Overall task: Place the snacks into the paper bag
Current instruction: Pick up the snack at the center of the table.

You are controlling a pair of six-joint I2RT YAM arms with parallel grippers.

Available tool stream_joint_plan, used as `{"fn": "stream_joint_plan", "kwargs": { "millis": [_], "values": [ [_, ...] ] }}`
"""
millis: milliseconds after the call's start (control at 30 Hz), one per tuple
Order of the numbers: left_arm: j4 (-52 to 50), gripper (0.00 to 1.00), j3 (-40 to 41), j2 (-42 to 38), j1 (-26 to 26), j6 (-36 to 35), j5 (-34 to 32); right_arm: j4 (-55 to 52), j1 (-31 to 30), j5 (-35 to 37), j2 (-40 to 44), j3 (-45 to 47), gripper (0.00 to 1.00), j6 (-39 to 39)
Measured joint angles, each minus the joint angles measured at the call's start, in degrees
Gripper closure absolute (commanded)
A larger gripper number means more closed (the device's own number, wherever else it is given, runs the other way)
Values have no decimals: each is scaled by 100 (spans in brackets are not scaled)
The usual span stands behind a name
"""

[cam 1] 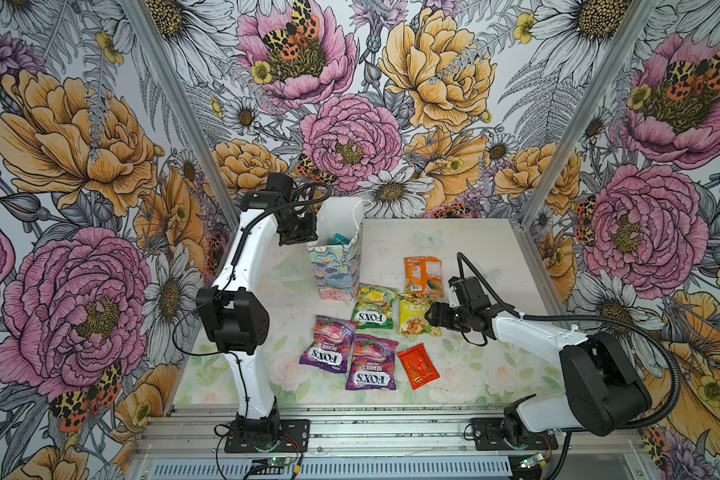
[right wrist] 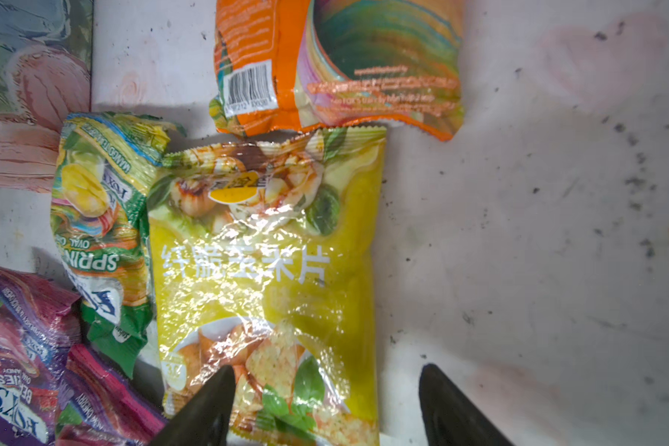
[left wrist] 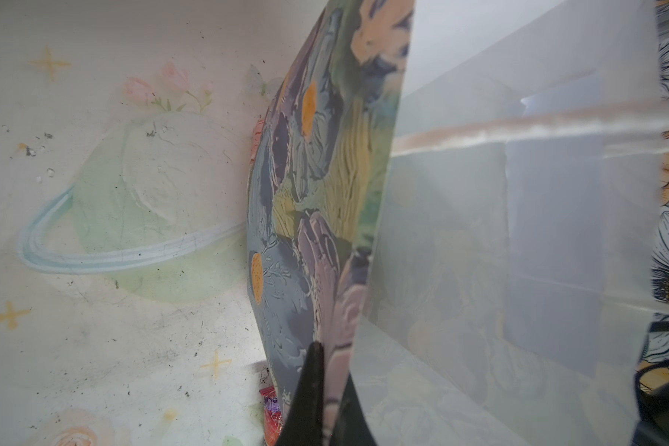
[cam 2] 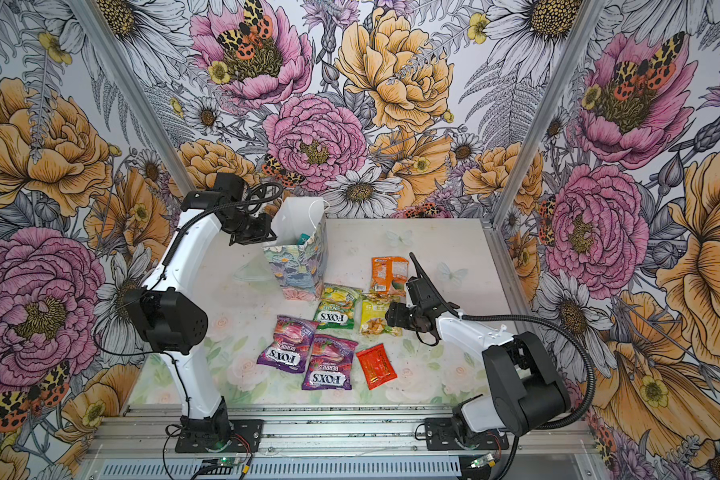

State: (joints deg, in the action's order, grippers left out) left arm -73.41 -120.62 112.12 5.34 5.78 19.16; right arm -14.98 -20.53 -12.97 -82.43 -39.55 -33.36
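The snacks lie mostly loose on the table. The yellow packet is the one under the right gripper; the green packet touches one long side of it; the orange packet lies just past its top edge; two purple packets and a red packet lie nearer the front. A teal packet shows inside the paper bag, which stands upright just behind the green one.

The right gripper hangs low over the yellow packet's lower end, jaws wide apart and holding nothing; one finger is over the foil, the other over bare table beside it. The left gripper is pinched tight on the bag's wall near the rim.

The likely trouble: the jaws straddle only one side of the packet, so closing may catch a slippery edge that slides out on the lift; the inner finger may drag the green neighbour along; a tug from the left arm could tip the light bag.
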Motion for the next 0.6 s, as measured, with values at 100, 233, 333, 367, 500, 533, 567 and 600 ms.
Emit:
{"fn": "stream_joint_plan", "kwargs": {
  "millis": [100, 233, 333, 367, 500, 533, 567, 600],
  "values": [
    [0, 100, 0, 0, 0, 0, 0, 140, 28, -92, -146, -4, 29, 11],
    [0, 100, 0, 0, 0, 0, 0, 334, 37, -216, -361, -4, 32, 15],
    [0, 100, 0, 0, 0, 0, 0, 459, 37, -284, -483, -4, 34, -4],
    [-2, 100, 0, 0, 0, 0, 0, 496, 37, -304, -511, -4, 35, -11],
    [0, 100, 0, 0, 0, 0, 2, 706, 37, -356, -614, -4, 45, -66],
    [-2, 100, 0, 0, 0, 0, 2, 750, 37, -367, -638, -4, 50, -85],
    [0, 100, 0, 0, 0, 0, 0, 778, 37, -374, -656, -4, 53, -90],
    [-2, 100, 0, 0, 0, 0, 0, 802, 37, -382, -667, -2, 57, -136]
  ]
}}
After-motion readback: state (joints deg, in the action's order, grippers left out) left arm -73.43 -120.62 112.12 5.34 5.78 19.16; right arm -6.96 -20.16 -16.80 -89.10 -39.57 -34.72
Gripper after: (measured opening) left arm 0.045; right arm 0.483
